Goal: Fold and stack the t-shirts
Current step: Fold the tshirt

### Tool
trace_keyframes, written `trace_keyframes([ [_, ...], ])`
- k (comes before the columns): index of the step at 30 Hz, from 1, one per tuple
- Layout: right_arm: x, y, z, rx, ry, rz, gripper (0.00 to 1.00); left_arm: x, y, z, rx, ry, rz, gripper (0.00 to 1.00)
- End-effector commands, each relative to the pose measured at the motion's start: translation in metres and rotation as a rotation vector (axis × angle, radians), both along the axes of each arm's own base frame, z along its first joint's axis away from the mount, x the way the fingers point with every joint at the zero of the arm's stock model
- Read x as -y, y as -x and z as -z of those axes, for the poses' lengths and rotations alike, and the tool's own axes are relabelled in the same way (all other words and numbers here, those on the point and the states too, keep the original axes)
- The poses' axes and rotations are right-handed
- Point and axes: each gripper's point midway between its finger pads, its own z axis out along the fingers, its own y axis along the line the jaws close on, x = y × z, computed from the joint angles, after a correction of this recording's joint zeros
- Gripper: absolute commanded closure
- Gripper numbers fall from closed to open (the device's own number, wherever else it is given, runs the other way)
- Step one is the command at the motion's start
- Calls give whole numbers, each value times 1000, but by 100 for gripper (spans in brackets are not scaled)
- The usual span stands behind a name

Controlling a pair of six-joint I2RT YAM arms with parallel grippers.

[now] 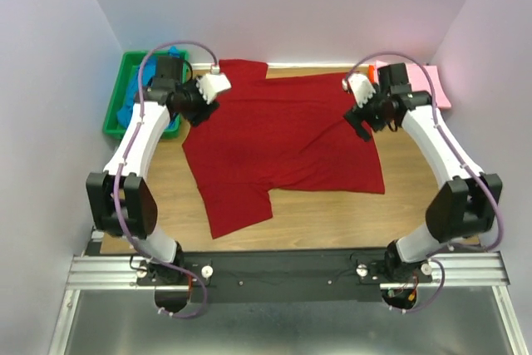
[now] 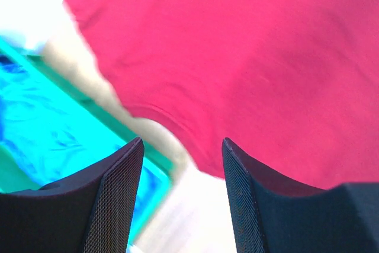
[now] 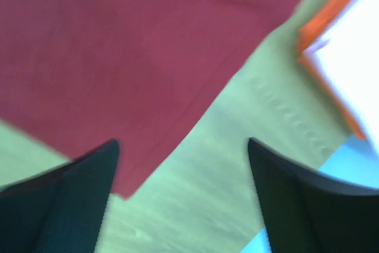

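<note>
A dark red t-shirt (image 1: 283,143) lies spread out on the wooden table, one sleeve pointing toward the near edge. My left gripper (image 1: 197,114) hovers at its far left edge, open and empty. In the left wrist view the gripper (image 2: 182,143) has bare table between its fingers, with the red t-shirt (image 2: 249,57) just beyond. My right gripper (image 1: 362,126) is at the shirt's far right edge. It (image 3: 182,141) stands wide open over bare wood, a corner of the red cloth (image 3: 118,57) by its left finger. A blue t-shirt (image 1: 135,85) sits in the bin, and a pink t-shirt (image 1: 436,85) lies at the far right.
The green bin (image 1: 114,114) stands at the back left against the wall, close to my left arm. A thin orange tray (image 3: 323,22) lies under the pink t-shirt at the back right. White walls close in the table on three sides.
</note>
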Motion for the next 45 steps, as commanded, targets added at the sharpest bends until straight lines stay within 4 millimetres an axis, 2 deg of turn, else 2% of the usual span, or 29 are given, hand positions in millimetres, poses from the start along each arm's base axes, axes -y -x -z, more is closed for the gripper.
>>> trace_keyframes([
  [1,12,78,61,-242,82,-117,22,10,76,55,-166,4,171,38],
  [2,19,100,84,-308,115,-141,26,10,86,59,-173,0,180,38],
  [3,24,109,91,-322,139,-148,32,9,103,68,-192,0,182,39],
  [4,31,116,94,-317,174,-141,35,9,111,72,-199,-4,184,39],
  [5,36,131,112,-352,192,-153,36,9,121,82,-217,-7,184,39],
  [6,36,127,108,-326,199,-152,37,9,120,77,-194,-11,185,39],
  [7,41,140,119,-347,216,-152,38,8,130,82,-203,-17,178,39],
  [11,45,150,135,-357,234,-153,41,9,147,93,-216,-31,182,39],
  [14,45,153,144,-376,232,-145,42,12,162,110,-250,-59,204,40],
  [23,50,153,172,-389,264,-134,47,17,178,125,-251,-120,239,40],
  [27,51,159,187,-422,272,-134,60,18,194,136,-278,-156,279,40],
  [28,53,163,190,-437,277,-133,72,17,201,142,-288,-177,295,40],
  [31,54,165,190,-436,286,-131,99,19,211,155,-297,-223,315,40],
  [37,54,164,182,-411,289,-127,99,15,211,175,-311,-284,317,44],
  [45,54,165,183,-421,292,-129,99,9,201,179,-294,-326,290,44],
])
